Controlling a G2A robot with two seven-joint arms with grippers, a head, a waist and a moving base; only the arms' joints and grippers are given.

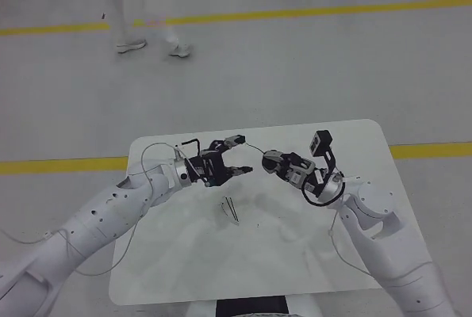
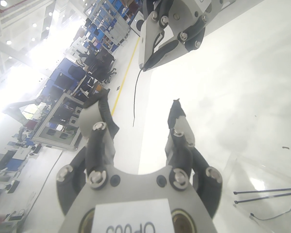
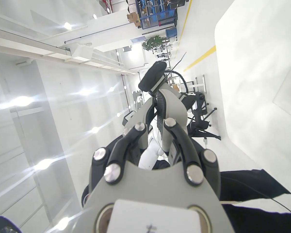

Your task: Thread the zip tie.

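Zip tie (image 2: 135,90) in right tool (image 2: 144,67), near left tool (image 2: 138,101)

Top camera: high, looking down on table (image 1: 299,261). Left wrist camera: close behind left gripper (image 2: 137,100), facing right gripper (image 2: 145,65), also in top view. Right wrist camera: faces room past table edge.

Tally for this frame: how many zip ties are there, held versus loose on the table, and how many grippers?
Held zip tie, pinched in the right gripper: 1
Loose zip ties lying on the table: 3 clearly seen
Grippers: 2, counting the left gripper, which is open and empty
Total: 6
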